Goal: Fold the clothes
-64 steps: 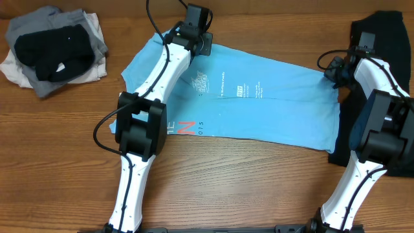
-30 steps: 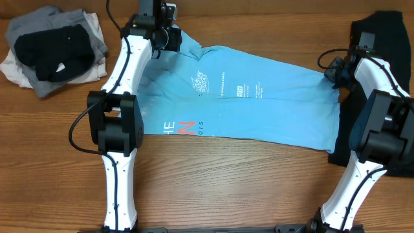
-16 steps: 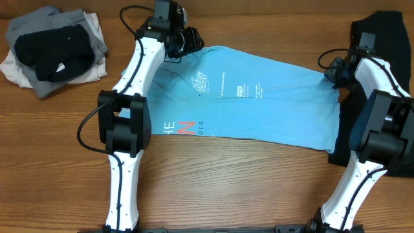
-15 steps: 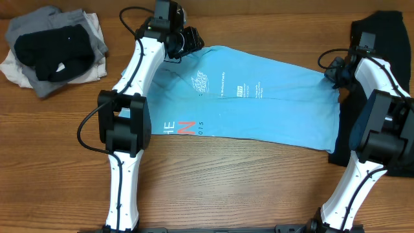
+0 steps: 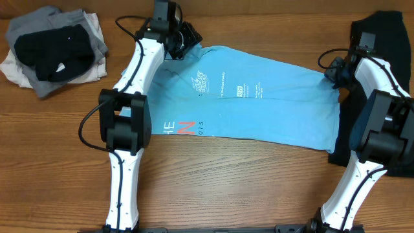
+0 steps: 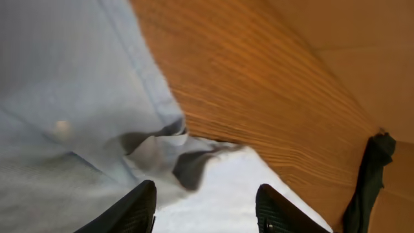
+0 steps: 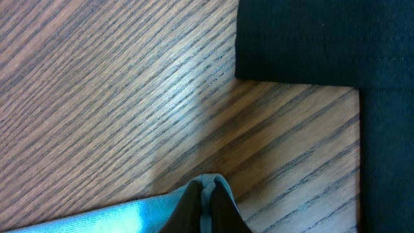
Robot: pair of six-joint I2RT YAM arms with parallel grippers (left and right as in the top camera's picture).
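Mid-table, see sky-blue T-shirt (image 5: 259, 103) lying flat, black garment (image 5: 381, 32) near its right edge. Left gripper (image 5: 186, 37) spread above far-left corner, holding nothing. Right gripper (image 7: 206, 194) pinching far-right corner.

A blue T-shirt (image 5: 259, 97) lies spread flat across the wooden table (image 5: 226, 188), with the left gripper (image 5: 185, 35) over its far left corner, the right gripper (image 5: 334, 71) at its far right corner, a black garment (image 5: 381, 29) just beyond that, and a clothes pile (image 5: 55, 48) well apart at far left.
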